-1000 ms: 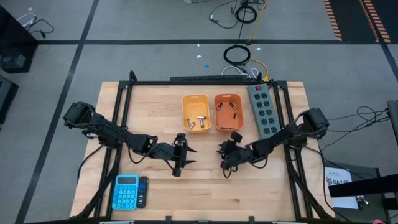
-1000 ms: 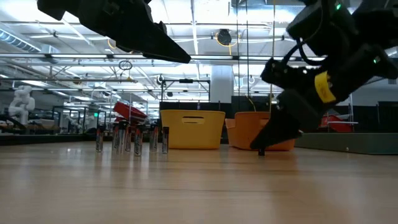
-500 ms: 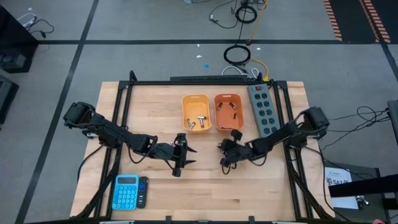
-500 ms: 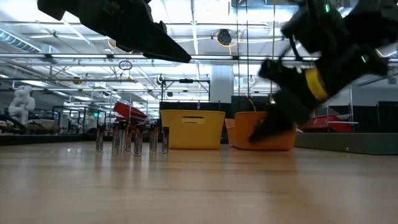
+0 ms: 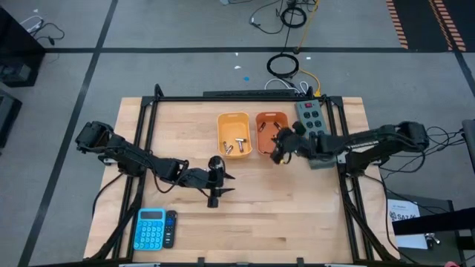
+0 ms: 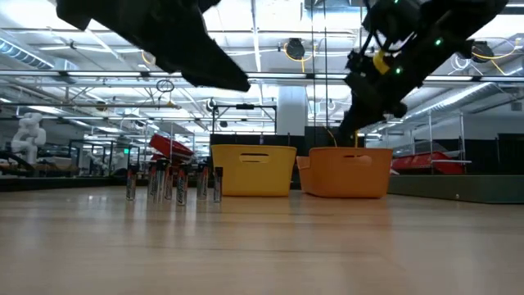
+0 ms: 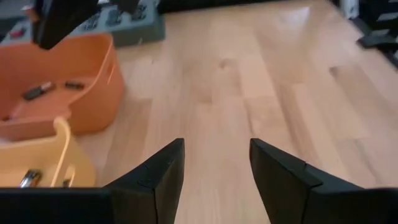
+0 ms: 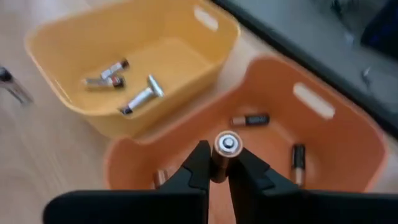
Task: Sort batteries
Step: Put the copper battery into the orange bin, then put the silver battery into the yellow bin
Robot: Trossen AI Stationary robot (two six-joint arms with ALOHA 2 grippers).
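One battery (image 8: 226, 147) is sitting clamped between the fingers of the right gripper (image 8: 219, 167), which is hovering over the orange bin (image 8: 323, 134) where several more are lying. Others are resting in the yellow bin (image 8: 137, 31). The left gripper (image 7: 214, 165) is waiting nearer, left of centre, fingers apart.

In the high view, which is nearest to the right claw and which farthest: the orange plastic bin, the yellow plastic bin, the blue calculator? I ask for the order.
1. Orange plastic bin: the right claw, shut on a battery, hangs over its near edge.
2. Yellow plastic bin: beside the orange bin, toward the left arm.
3. Blue calculator: at the table's front left corner.
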